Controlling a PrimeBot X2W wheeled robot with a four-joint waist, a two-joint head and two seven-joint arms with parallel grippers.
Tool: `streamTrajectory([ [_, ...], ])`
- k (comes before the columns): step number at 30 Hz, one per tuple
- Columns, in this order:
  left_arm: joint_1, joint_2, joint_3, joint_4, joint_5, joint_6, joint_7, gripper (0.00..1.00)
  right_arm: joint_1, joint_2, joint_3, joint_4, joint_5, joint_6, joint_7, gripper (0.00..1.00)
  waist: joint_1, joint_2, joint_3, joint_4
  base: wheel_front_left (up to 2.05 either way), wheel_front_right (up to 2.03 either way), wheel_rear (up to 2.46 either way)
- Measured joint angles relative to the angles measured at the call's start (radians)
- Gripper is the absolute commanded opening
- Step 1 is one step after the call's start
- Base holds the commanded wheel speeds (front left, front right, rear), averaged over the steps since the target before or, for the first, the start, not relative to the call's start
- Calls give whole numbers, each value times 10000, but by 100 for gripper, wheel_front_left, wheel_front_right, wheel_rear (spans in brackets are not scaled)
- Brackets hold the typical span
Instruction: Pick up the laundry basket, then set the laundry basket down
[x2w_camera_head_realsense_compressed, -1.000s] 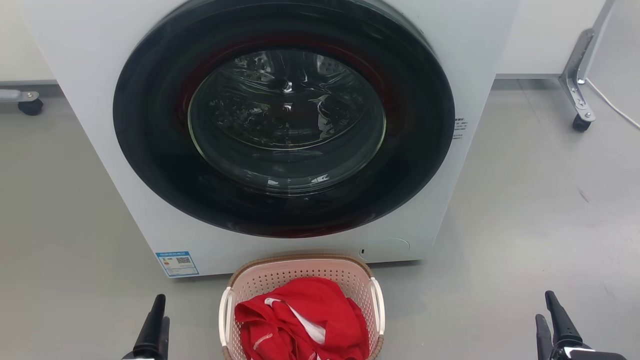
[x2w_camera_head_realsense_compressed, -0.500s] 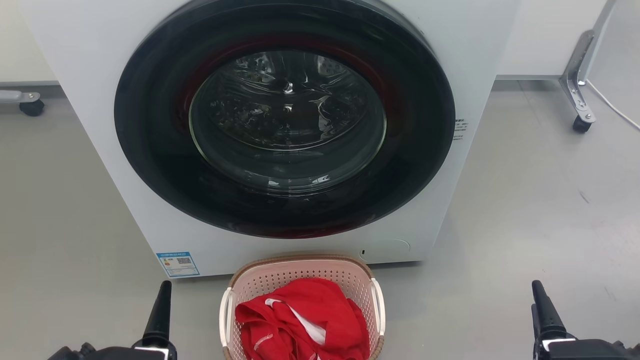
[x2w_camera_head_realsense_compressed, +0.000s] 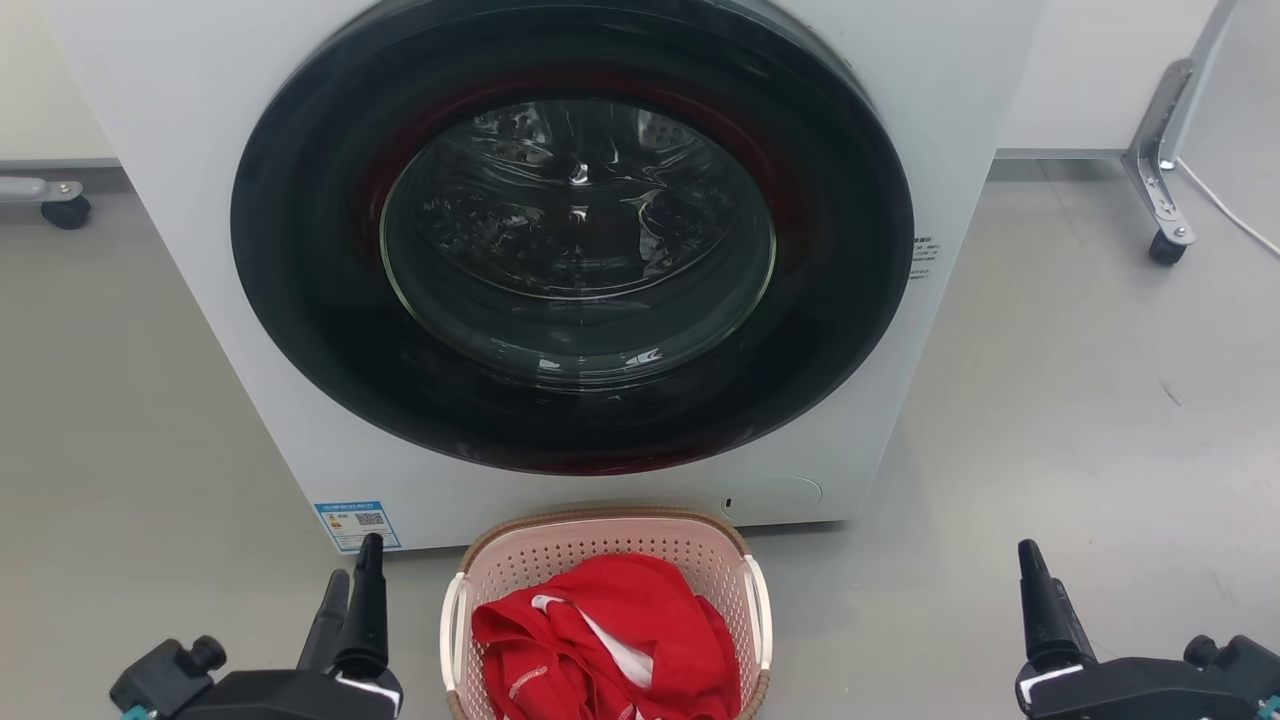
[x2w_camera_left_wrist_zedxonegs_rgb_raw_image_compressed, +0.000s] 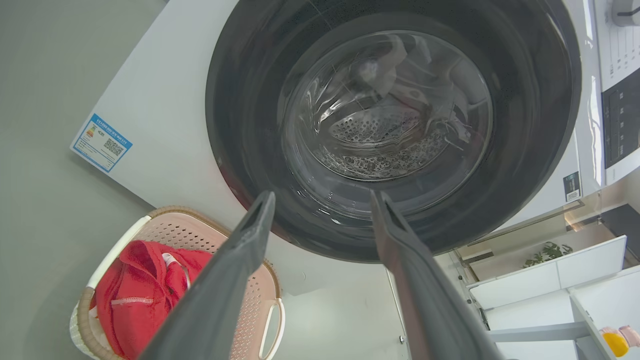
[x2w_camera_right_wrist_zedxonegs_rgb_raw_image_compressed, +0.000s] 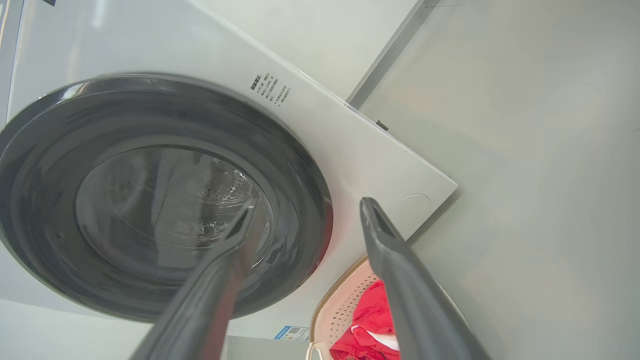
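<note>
- The basket (x2w_camera_head_realsense_compressed: 610, 550) sits on the floor (x2w_camera_head_realsense_compressed: 1050, 400) just in front of the washer (x2w_camera_head_realsense_compressed: 1000, 100), with a red cloth (x2w_camera_head_realsense_compressed: 600, 640) heaped inside. It lies between the two grippers.
- The left gripper (x2w_camera_head_realsense_compressed: 356, 560) hangs near the left handle (x2w_camera_head_realsense_compressed: 450, 620) but does not touch it. Its wrist view shows the fingers spread and empty.
- The right gripper (x2w_camera_head_realsense_compressed: 1035, 590) is well apart from the right handle (x2w_camera_head_realsense_compressed: 762, 620). Its fingers are likewise spread, holding nothing.
- The step in hand looks to be the approach for a two-sided lift.
- To do it well, bring both grippers in level, one to each white handle, and close them together so the basket neither tips nor skids.
- Keep the fingers clear of the cloth and the washer.
- Lift straight and evenly; the plastic is probably light and may flex.
</note>
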Motion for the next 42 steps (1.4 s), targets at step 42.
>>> streamTrajectory([
  [42, 2, 360, -1818, -1530, 8084, 1064, -1563, 100, 81, -132, 1419, -1536, -7892, -1045, -1534, 100, 0, 0, 115, 31, 0, 0, 0],
])
